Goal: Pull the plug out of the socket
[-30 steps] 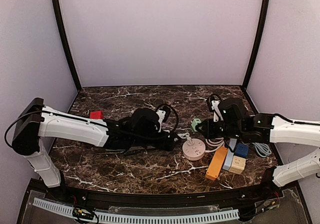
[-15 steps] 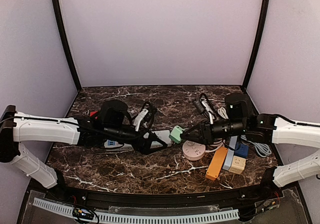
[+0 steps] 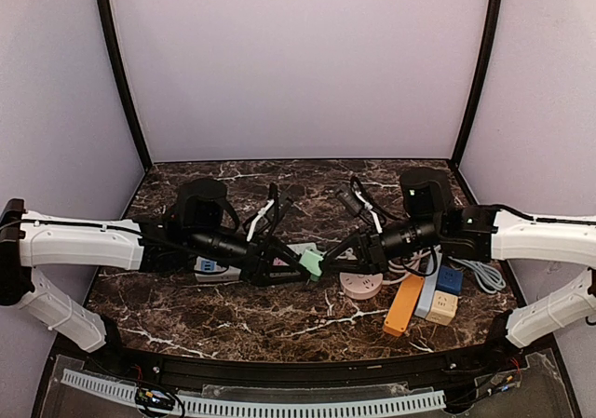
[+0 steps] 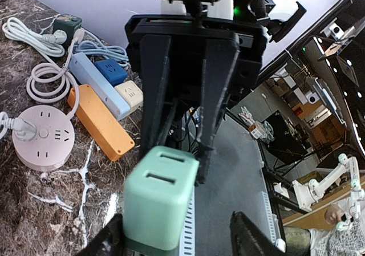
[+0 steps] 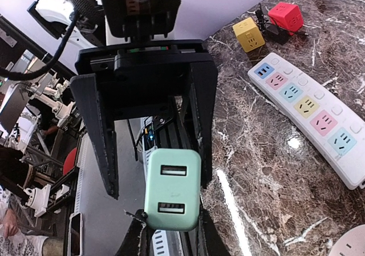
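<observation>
A dark marble-patterned tabletop [image 3: 279, 323], glossy and veined in white, lies inside a booth of plain lilac walls [image 3: 298, 64] framed by black corner posts [image 3: 117, 74]. At the left a long white plastic power strip [image 5: 305, 105] lies flat, its row of sockets tinted blue, pink and yellow. A yellow cube socket [image 5: 248, 35] and a red cube socket [image 5: 286, 17] sit near its far end. The left gripper [image 5: 158, 183] reaches in over the strip with its matte black fingers spread — one on each side of the plug, not clamped on it. At the centre, held up off the tabletop and in no socket, is the mint-green plastic plug [image 4: 159, 202], a smooth rounded block with two narrow slots in its face. The right gripper [image 4: 180, 152] has its fingers closed on the plug's far end. Further right sit a round pale-pink socket disc [image 3: 359, 285] with a white lead plugged in, an orange bar-shaped power strip [image 3: 403, 304], a pale blue strip [image 3: 426, 295], a dark blue cube [image 3: 450, 279] and a cream cube [image 3: 442, 307] — all smooth moulded plastic.
</observation>
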